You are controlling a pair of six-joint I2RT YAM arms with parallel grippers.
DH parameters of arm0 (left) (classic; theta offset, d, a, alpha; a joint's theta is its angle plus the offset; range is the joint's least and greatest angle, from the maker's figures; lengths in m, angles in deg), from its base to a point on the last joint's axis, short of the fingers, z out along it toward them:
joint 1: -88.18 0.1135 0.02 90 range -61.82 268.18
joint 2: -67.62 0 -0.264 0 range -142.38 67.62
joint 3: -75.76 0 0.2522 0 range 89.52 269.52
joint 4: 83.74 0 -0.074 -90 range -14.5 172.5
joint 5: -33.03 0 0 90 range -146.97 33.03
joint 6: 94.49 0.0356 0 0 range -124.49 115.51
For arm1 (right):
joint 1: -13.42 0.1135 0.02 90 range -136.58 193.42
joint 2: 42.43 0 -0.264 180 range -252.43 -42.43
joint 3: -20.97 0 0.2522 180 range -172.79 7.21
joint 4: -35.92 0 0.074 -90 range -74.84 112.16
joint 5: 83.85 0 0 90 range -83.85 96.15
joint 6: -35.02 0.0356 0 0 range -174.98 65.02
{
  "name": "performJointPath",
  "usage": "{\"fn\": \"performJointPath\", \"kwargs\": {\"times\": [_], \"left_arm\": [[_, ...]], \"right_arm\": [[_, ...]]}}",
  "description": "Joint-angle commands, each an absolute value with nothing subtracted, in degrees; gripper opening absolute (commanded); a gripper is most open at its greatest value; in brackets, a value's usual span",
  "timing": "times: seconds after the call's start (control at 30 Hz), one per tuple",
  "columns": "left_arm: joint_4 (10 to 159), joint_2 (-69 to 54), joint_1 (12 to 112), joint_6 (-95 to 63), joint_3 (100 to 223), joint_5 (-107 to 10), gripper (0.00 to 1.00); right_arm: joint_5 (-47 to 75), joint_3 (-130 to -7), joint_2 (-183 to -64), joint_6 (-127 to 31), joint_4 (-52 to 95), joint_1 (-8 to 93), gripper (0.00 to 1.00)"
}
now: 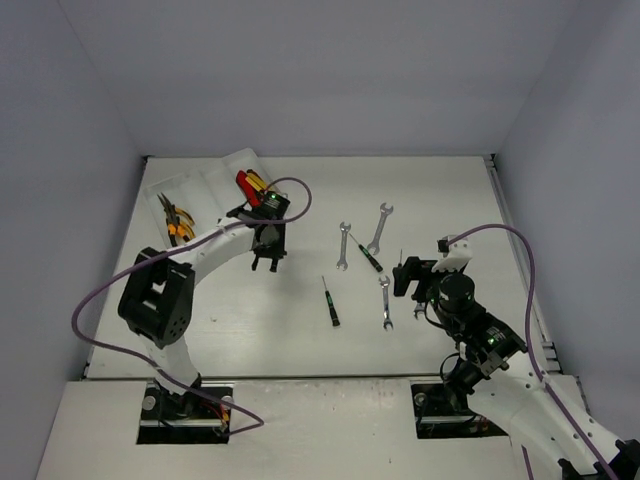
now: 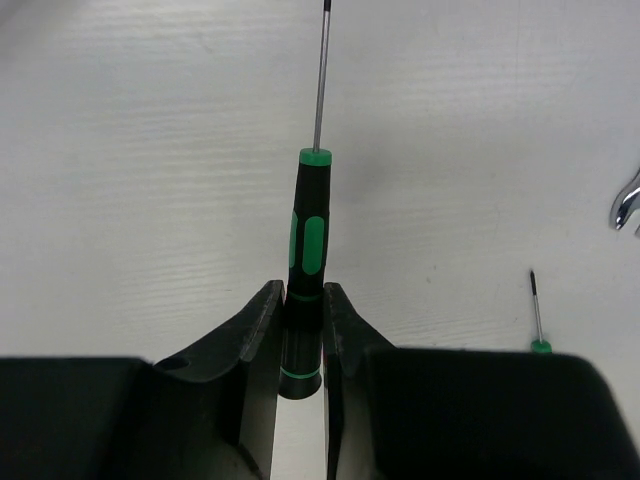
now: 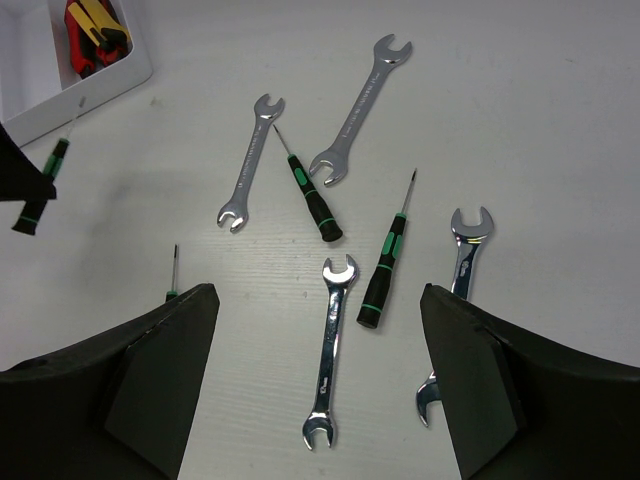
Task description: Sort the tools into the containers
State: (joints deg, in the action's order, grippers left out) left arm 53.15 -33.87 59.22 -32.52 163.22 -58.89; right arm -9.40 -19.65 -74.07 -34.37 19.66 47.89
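Observation:
My left gripper (image 1: 266,262) (image 2: 301,295) is shut on the black end of a green-black screwdriver (image 2: 305,240) and holds it just right of the white tray (image 1: 212,178). The held screwdriver also shows in the right wrist view (image 3: 45,175). The tray holds orange pliers (image 1: 174,221) and red and yellow utility knives (image 1: 250,184) (image 3: 92,30). My right gripper (image 1: 408,277) (image 3: 318,295) is open above a silver wrench (image 3: 328,365). Two wrenches (image 3: 250,162) (image 3: 360,110) and two screwdrivers (image 3: 310,195) (image 3: 383,268) lie beyond it.
A further wrench (image 3: 462,262) lies partly under my right finger. A lone screwdriver (image 1: 331,301) lies mid-table; its tip shows in the left wrist view (image 2: 537,315). The purple cable (image 1: 300,200) loops over the left arm. Walls close in the table on three sides.

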Motion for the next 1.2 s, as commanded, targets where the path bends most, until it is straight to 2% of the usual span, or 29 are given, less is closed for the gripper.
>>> {"fn": "performJointPath", "kwargs": {"times": [0.0, 0.17, 0.37, 0.5, 0.67, 0.9, 1.07, 1.17], "left_arm": [[54.4, -27.7, 65.8, -35.1, 167.3, -61.9, 0.00], [61.2, -28.8, 75.6, -38.9, 167.8, -61.8, 0.00], [61.4, -38.3, 84.7, -40.4, 177.1, -62.3, 0.00], [60.7, -44.4, 87.0, -39.3, 183.5, -64.0, 0.01], [56.6, -50.2, 89.6, -39.9, 191.0, -64.8, 0.20], [57.4, -46.5, 89.9, -39.8, 188.4, -65.0, 0.42], [57.8, -40.0, 88.6, -39.7, 182.4, -64.2, 0.45], [59.9, -33.6, 82.7, -40.3, 174.0, -62.3, 0.45]], "right_arm": [[-9.6, -20.0, -74.0, -34.2, 22.5, 47.6, 0.80], [-9.7, -20.0, -74.1, -34.1, 22.6, 47.6, 0.80], [-9.7, -20.1, -74.7, -34.2, 22.5, 47.6, 0.80], [-9.4, -20.1, -74.7, -34.2, 22.5, 47.6, 0.80], [-9.7, -20.2, -74.9, -34.1, 22.5, 47.6, 0.80], [-9.9, -20.5, -75.9, -34.3, 22.5, 47.6, 0.80], [-10.1, -20.4, -75.5, -34.2, 22.5, 47.6, 0.80], [-11.3, -20.4, -75.3, -34.1, 22.5, 47.5, 0.80]]}}
